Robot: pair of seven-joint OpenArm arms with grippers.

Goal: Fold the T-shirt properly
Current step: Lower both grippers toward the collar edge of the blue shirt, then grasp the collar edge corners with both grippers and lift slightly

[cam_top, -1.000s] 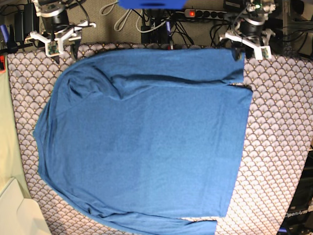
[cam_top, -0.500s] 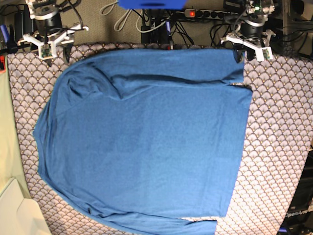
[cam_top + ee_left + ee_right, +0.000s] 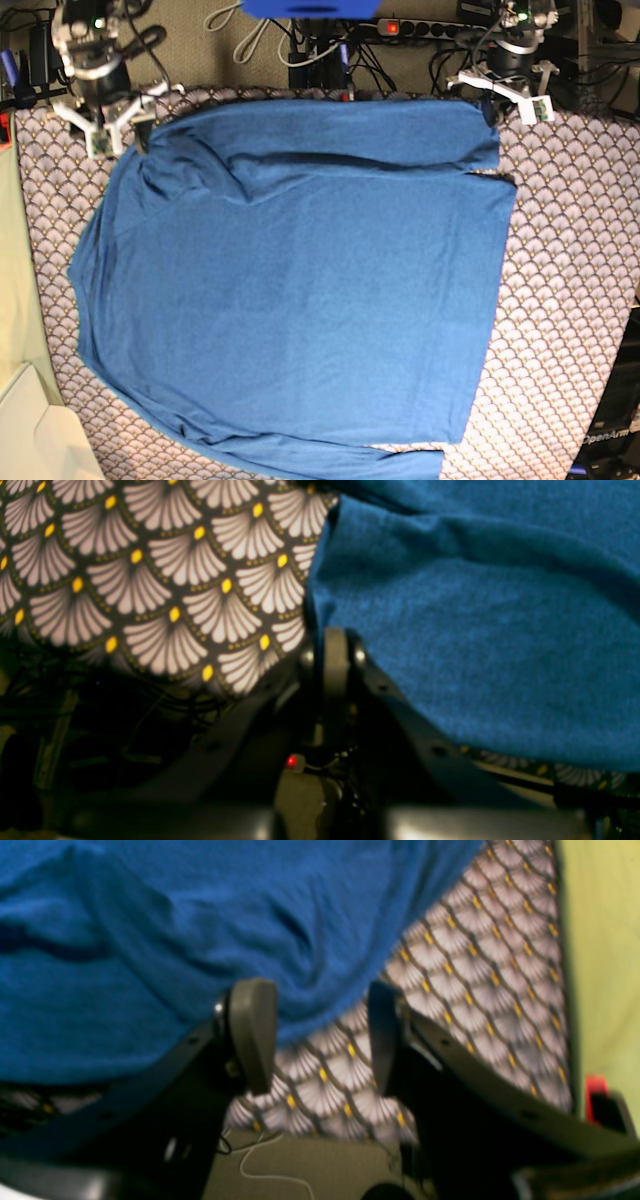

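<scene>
On a scallop-patterned tablecloth, one T-shirt, plain medium blue, spread flat and covering most of the cloth, with a long crease across its far part and one sleeve folded over along the near edge. Two grippers at the far edge of the shirt, one at each far corner. Left gripper at the shirt's corner, its dark jaws pressed together on the shirt's edge, with blue fabric seen between the tips; blue knit directly to one side, patterned cloth to the other. Right gripper at the opposite far corner of the shirt, jaws standing wide apart over the shirt's rumpled hem, one fingertip in front of blue fabric and the other over bare patterned cloth, nothing clamped. One tablecloth only, printed with pale fans and small yellow dots on a dark ground. Beyond the shirt's far edge, a tangle of black cables and one power strip with a red light; beside the cloth, a pale yellow-green surface.
</scene>
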